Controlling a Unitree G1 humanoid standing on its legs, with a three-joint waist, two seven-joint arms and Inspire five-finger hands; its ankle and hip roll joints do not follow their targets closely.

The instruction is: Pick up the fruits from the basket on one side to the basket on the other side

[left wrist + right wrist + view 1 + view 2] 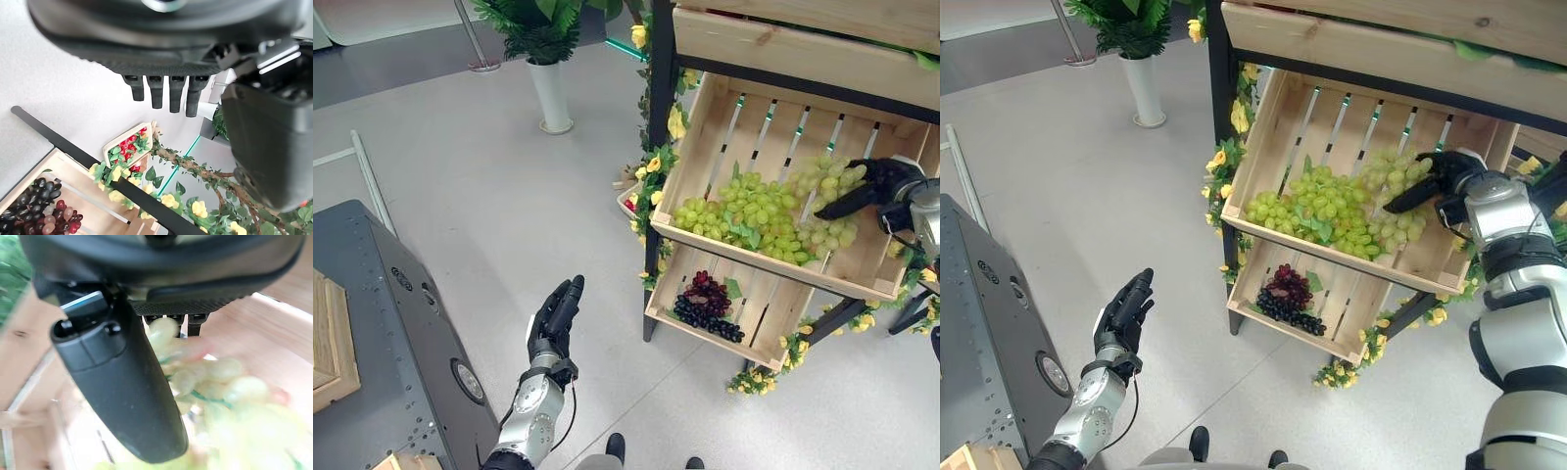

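the right hand [1442,181] reaches into the upper wooden crate [1273,117], its fingers and thumb against a bunch of pale green grapes [1393,206] near the crate's right edge. dark grapes [705,305] lie in the lower crate [773,338]. the left hand [555,315] hangs over the floor, fingers straight.

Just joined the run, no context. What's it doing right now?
The right hand is reaching into the middle wooden crate of the rack, on the pale green grapes at the crate's right side, beside a darker green bunch. Its fingers are against the bunch, but whether they have closed on it cannot be told. The left hand is idle, open, raised over the floor beside the grey unit. Dark grapes lie in the lower crate.
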